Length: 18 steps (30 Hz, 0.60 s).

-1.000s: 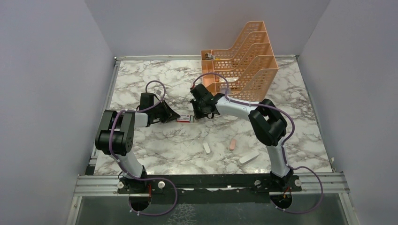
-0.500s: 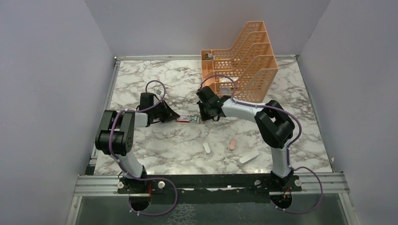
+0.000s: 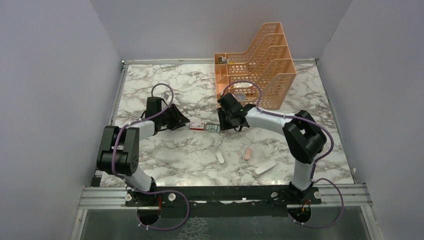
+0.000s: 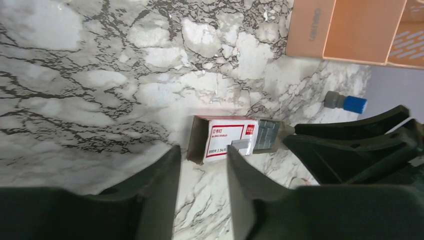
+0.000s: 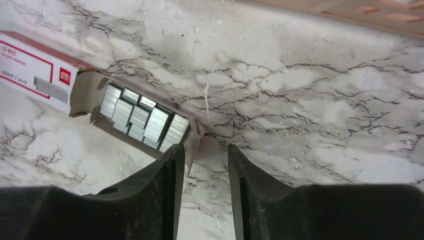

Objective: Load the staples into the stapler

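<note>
Grey staple strips (image 5: 142, 119) now lie exposed: their tray (image 5: 89, 89) has slid out of the red box (image 3: 197, 125) toward R gripper (image 5: 205, 149), w/ jaws apart at tray's end. L gripper (image 4: 202, 154) has released, backed off. Next I'd lift one strip.

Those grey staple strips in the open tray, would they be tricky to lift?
The staples lie in short separate strips, so they may come up piecemeal or snap. Thin shiny metal looks slippery to pinch. Their tray seems light card, likely sliding when nudged.
</note>
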### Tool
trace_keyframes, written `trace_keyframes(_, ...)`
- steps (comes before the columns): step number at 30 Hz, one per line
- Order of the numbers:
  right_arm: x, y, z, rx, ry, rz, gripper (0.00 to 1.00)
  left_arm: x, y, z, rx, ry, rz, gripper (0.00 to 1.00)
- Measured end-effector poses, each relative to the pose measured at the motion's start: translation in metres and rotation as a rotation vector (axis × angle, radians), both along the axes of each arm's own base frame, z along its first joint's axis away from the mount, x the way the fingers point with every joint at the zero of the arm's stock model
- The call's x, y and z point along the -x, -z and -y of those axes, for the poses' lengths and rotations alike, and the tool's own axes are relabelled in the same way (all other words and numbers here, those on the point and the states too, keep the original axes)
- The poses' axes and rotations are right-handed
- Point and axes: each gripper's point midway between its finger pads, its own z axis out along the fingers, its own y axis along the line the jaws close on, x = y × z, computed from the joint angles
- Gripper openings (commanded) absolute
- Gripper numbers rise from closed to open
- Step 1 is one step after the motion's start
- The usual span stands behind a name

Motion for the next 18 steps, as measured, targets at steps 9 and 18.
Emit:
trace_keyframes(9, 0.007, -0.043, 0.003, -0.066, -0.037, 0.075, 0.56, 0.002, -0.038, -0.017, -0.097, -0.051, 0.081, 0.68)
trace_keyframes(18, 0.043, -0.04, -0.02, -0.217, -0.203, -0.01, 0.53, 0.03, -0.046, 0.009, -0.113, 0.007, 0.109, 0.7)
